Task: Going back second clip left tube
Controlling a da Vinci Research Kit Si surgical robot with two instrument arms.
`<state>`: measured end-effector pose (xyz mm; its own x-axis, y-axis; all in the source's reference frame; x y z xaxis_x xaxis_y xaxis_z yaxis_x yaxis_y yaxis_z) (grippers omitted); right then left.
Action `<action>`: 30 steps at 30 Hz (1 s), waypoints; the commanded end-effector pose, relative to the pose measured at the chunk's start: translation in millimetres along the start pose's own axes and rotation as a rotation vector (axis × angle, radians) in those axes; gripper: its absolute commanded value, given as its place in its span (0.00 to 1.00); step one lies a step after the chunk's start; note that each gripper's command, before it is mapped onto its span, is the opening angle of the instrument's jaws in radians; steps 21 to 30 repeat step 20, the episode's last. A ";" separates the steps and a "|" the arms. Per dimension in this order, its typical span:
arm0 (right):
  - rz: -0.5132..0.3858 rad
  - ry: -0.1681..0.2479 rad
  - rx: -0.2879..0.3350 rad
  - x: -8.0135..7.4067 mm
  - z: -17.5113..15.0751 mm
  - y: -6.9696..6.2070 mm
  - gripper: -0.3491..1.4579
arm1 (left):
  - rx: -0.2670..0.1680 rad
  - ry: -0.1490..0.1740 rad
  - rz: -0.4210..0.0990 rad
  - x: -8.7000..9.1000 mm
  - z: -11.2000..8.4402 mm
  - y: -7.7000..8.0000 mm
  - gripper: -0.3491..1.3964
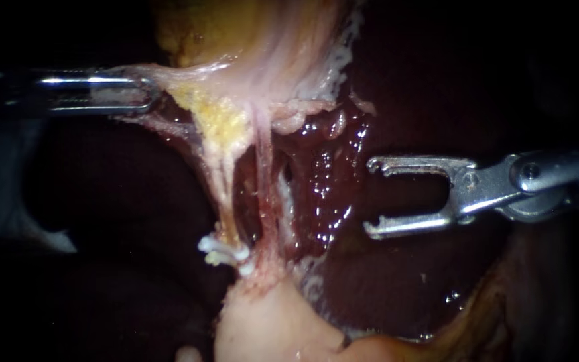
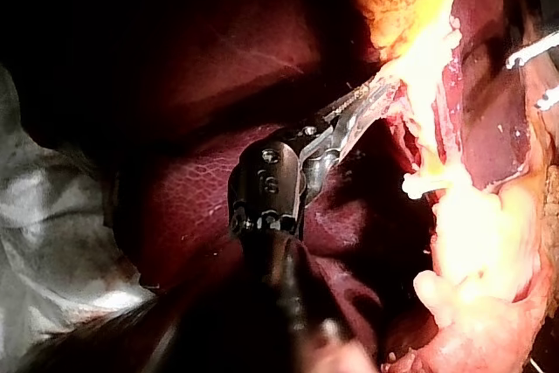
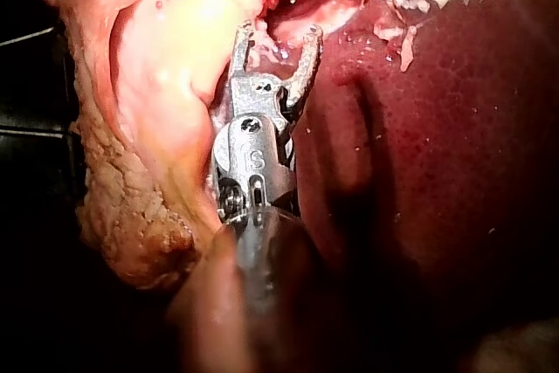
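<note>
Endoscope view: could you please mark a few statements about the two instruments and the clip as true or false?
1. The right instrument's end effector is open and empty. True.
2. The left instrument's end effector is open and clear of tissue. False: it is shut on tissue.
3. A white clip sits on the left tube. True.
4. The right instrument touches the clip. False: it is apart from it, over the liver.

Liver (image 1: 330,181): dark maroon, wet glossy highlights, fine mottled grain in the wrist views. Gallbladder (image 1: 283,47): pale pink with whitish streaks. Fat (image 1: 219,121): yellow, granular. Left tube (image 1: 226,188): cream-yellow. Neighbouring tube (image 1: 265,194): pink, red-streaked. Clip (image 1: 221,251): white. Left instrument (image 1: 147,94) and right instrument (image 1: 370,196): bright silver steel.
</note>
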<state>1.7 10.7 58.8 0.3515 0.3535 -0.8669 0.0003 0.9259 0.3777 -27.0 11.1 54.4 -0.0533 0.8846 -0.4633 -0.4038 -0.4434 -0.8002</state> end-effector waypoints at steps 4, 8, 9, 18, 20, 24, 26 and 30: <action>0.000 0.000 0.000 0.0 0.0 0.0 0.47 | 0.008 -0.007 0.005 -0.8 1.5 -0.2 0.00; 0.000 0.000 0.000 0.0 0.0 -0.1 0.47 | 0.009 -0.015 0.013 -2.0 2.7 -0.6 0.00; 0.000 0.000 0.000 0.0 0.0 -0.1 0.47 | 0.008 -0.019 0.015 -2.2 2.9 -0.7 0.00; 0.000 0.001 0.003 0.0 0.1 -0.2 0.47 | 0.005 -0.020 0.017 -2.3 3.0 -1.0 0.00; 0.000 0.002 0.008 0.1 0.2 -0.3 0.47 | 0.003 -0.021 0.017 -2.2 2.7 -1.1 0.00; 0.000 0.002 0.008 0.1 0.2 -0.3 0.47 | 0.003 -0.021 0.017 -2.2 2.7 -1.1 0.00; 0.000 0.002 0.008 0.1 0.2 -0.3 0.47 | 0.003 -0.021 0.017 -2.2 2.7 -1.1 0.00; 0.000 0.002 0.008 0.1 0.2 -0.3 0.47 | 0.003 -0.021 0.017 -2.2 2.7 -1.1 0.00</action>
